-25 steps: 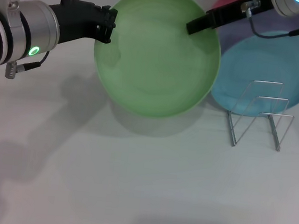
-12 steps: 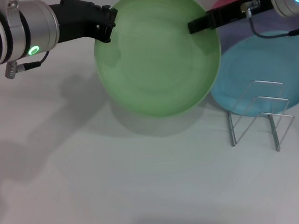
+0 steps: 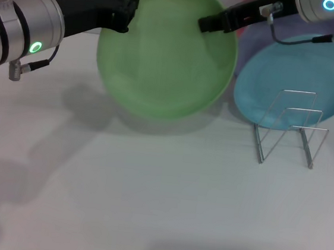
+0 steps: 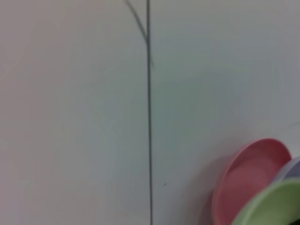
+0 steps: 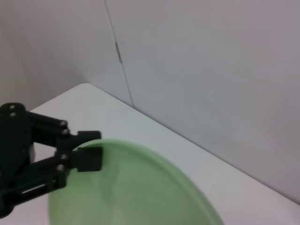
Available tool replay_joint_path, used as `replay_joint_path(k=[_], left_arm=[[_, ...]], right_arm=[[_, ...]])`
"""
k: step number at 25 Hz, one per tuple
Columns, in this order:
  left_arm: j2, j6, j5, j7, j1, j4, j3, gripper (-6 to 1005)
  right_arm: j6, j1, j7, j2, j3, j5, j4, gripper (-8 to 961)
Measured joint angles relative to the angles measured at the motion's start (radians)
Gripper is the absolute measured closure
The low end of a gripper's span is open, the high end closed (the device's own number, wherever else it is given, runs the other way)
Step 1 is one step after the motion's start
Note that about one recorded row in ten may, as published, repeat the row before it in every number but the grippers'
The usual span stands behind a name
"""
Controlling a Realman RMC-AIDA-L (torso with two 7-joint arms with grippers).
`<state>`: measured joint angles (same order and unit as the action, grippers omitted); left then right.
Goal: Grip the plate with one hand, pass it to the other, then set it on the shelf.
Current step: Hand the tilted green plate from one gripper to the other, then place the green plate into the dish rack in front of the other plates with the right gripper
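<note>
From the head view the green plate [image 3: 166, 50] hangs above the table [image 3: 148, 189], its left rim clamped in the left gripper [image 3: 126, 10] while the right gripper [image 3: 206, 24] touches its right rim, grip unclear, near the wire shelf [image 3: 290, 129]; the left wrist view catches only the plate's edge, and the right wrist view shows the left gripper's fingers [image 5: 89, 158] pinching the rim.

Table [image 3: 146, 206]: plain white top, matte, filling the head view; soft grey shadows fall across its left part.
Wall [image 5: 211, 70]: pale grey-white panels behind the table, meeting it along the far edge.
Seam [image 4: 149, 117]: thin dark vertical line between wall panels.
Light: even and diffuse, from overhead, with no hard glare.
</note>
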<state>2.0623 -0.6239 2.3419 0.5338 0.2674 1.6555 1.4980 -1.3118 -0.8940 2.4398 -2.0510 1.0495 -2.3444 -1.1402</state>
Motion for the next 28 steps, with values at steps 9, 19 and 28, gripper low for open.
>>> replay_joint_path(k=[9, 19, 28], left_arm=[[0.002, 0.001, -0.003, 0.02, -0.002, 0.028, 0.0, 608], [0.001, 0.072, 0.003, 0.025, -0.045, 0.058, -0.003, 259], [0.001, 0.275, 0.002, 0.079, -0.146, 0.048, -0.065, 153]], right_arm=[[-0.031, 0.025, 0.02, -0.003, -0.002, -0.03, -0.05, 755], [-0.071, 0.075, 0.027, 0.001, -0.003, -0.075, -0.172, 878], [-0.22, 0.117, -0.089, 0.024, -0.007, -0.122, -0.434, 867]])
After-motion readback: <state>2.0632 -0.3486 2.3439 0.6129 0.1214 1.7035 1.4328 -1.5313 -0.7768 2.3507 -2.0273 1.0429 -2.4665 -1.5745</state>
